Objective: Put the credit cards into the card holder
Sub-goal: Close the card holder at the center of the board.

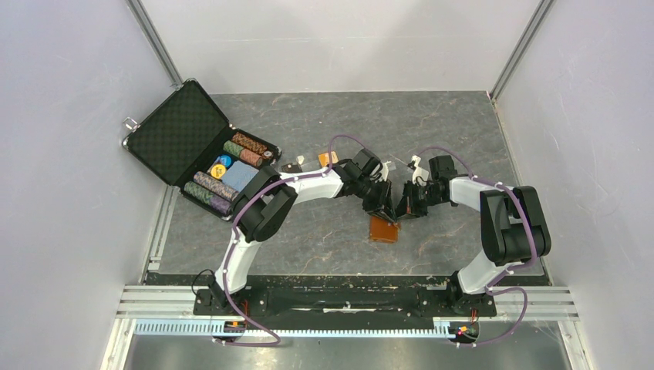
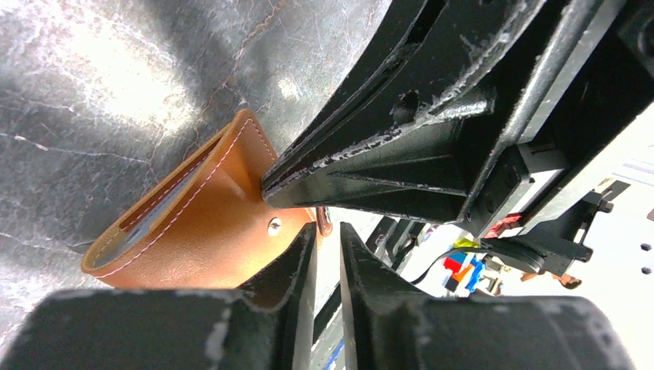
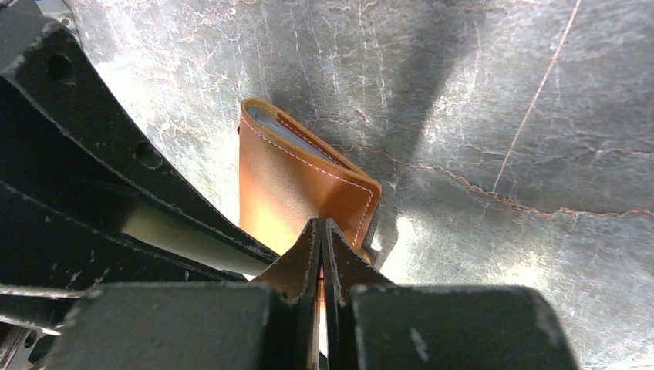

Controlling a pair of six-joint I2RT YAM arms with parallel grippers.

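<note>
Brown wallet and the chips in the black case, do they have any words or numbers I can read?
card holder: no writing, just plain leather, pale stitching and a snap.
poker chips in the briefcase: too small to read.
orange card: too small to read.
So nothing here can be read.

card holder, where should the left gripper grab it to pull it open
Probably the snap tab, which juts past the card holder's edge: thin and free, so it can be pinched across, coming edge-on from that end. The right gripper is shut on the edge nearby; the broad leather faces offer no pinch.
</note>
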